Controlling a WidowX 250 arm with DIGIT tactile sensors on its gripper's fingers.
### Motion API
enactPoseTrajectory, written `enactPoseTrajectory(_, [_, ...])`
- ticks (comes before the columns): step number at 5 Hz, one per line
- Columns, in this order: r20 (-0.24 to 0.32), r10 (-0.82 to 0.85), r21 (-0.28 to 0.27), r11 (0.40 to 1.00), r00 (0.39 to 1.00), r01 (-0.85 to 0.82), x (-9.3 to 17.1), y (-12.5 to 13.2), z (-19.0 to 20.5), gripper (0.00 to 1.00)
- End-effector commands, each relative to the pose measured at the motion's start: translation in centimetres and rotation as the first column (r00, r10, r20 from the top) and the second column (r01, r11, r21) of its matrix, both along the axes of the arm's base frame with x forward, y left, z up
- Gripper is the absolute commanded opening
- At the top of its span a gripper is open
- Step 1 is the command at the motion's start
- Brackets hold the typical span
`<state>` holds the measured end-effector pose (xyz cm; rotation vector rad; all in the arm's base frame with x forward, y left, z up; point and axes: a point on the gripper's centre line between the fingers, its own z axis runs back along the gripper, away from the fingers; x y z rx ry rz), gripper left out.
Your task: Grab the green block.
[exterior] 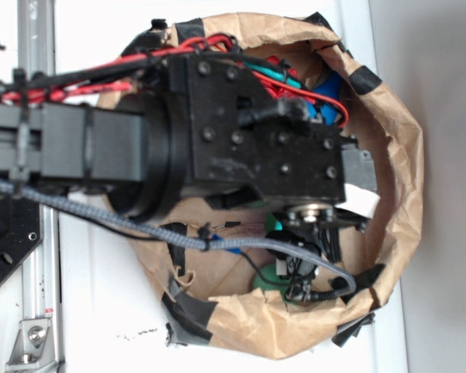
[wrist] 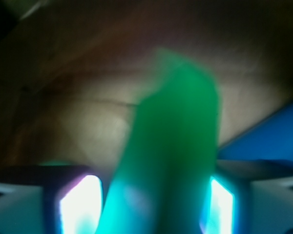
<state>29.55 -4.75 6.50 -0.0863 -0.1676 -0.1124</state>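
Observation:
In the wrist view the green block (wrist: pixel 171 146) fills the middle of the frame, blurred and very close, and rises tilted from between my jaws. My gripper (wrist: pixel 154 207) is shut on it, with a lit finger pad (wrist: pixel 83 204) on either side. Brown paper lies behind it. From the exterior view my arm reaches over the paper bowl and the gripper (exterior: pixel 299 252) points down into it. Bits of the green block (exterior: pixel 269 280) show under the wrist, while the fingers themselves are hidden there.
The brown paper bowl (exterior: pixel 400 179), patched with black tape, walls in the gripper on all sides. A blue object (exterior: pixel 331 92) (wrist: pixel 273 136) lies inside near the far rim. Red and grey cables run along the arm. A metal rail (exterior: pixel 39 287) stands at the left.

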Motion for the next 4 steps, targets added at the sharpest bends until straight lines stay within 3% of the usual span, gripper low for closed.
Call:
enactPoseTrajectory(1, [0.087, 0.007, -0.024, 1.000, 0.996, -0.005, -0.2, -2.1, 2.8, 1.00])
enactPoseTrajectory(2, [0.144, 0.056, -0.071, 0.996, 0.988, -0.046, 0.4, -1.9, 3.0, 1.00])
enactPoseTrajectory(3, [0.086, 0.308, -0.128, 0.947, 0.947, -0.296, 1.2, -1.7, 1.7, 1.00])
enactPoseTrajectory(4, [-0.063, 0.536, -0.113, 0.834, 0.842, -0.539, 0.8, -2.2, 0.2, 1.00])
